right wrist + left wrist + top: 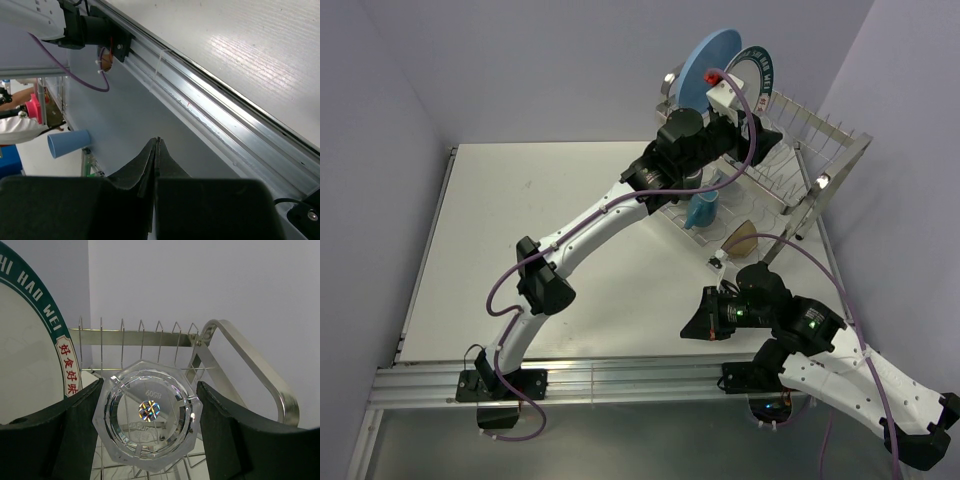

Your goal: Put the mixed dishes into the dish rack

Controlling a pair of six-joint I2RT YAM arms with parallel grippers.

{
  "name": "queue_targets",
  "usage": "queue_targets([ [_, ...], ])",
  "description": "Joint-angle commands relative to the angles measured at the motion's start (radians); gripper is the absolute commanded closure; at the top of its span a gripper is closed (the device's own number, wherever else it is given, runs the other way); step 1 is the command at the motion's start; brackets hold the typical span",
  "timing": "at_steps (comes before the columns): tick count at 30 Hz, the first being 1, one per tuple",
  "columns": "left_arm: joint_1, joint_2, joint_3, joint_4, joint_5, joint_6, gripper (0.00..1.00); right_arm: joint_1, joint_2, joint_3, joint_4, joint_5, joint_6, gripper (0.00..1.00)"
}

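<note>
Left gripper (150,390) clamped on the clear glass (149,412), held over the rack (135,337) just beside the lettered plate (30,365). Right gripper (156,150) pinched together, empty, near the table (520,200) front. Best practice: lower slowly between the prongs, clear of the plate, releasing only once supported.

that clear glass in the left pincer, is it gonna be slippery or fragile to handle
Probably slippery: the clear glass looks smooth and glossy, though its flat octagonal facets likely give the left pincer some purchase. Likely fragile too: it looks thick-based but rigid, so knocking it against the metal prongs of the dish rack could chip it.
</note>
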Motion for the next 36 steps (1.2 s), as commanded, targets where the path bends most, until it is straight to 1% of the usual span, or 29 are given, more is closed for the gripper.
queue_targets([
  [1,0.0,-0.006,0.045,0.036,-0.016,0.026,0.72,0.007,-0.002,0.02,0.05,0.018,0.007,1.0],
  [3,0.003,-0.004,0.045,0.036,-0.015,0.025,0.7,0.009,0.001,0.02,0.053,0.018,0.007,1.0],
  [7,0.006,-0.006,0.037,0.033,-0.016,0.032,0.62,0.007,0.002,0.022,0.059,0.02,0.009,1.0],
  [9,0.009,-0.003,0.039,0.004,-0.016,0.031,0.58,0.009,0.002,0.02,0.062,0.02,0.009,1.0],
  [15,0.017,-0.004,0.034,-0.007,-0.012,0.028,0.49,0.009,0.007,0.02,0.068,0.023,0.011,1.0],
  [23,0.017,-0.001,0.028,-0.018,-0.01,0.032,0.45,0.01,0.01,0.02,0.076,0.028,0.012,1.0],
  [29,0.018,0.004,0.033,-0.03,-0.01,0.038,0.38,0.01,0.022,0.02,0.083,0.024,0.006,1.0],
  [31,0.019,0.005,0.034,-0.038,-0.009,0.044,0.34,0.01,0.022,0.019,0.085,0.026,0.003,1.0],
  [36,0.019,0.005,0.033,-0.041,-0.009,0.051,0.29,0.009,0.031,0.024,0.086,0.026,-0.005,1.0],
])
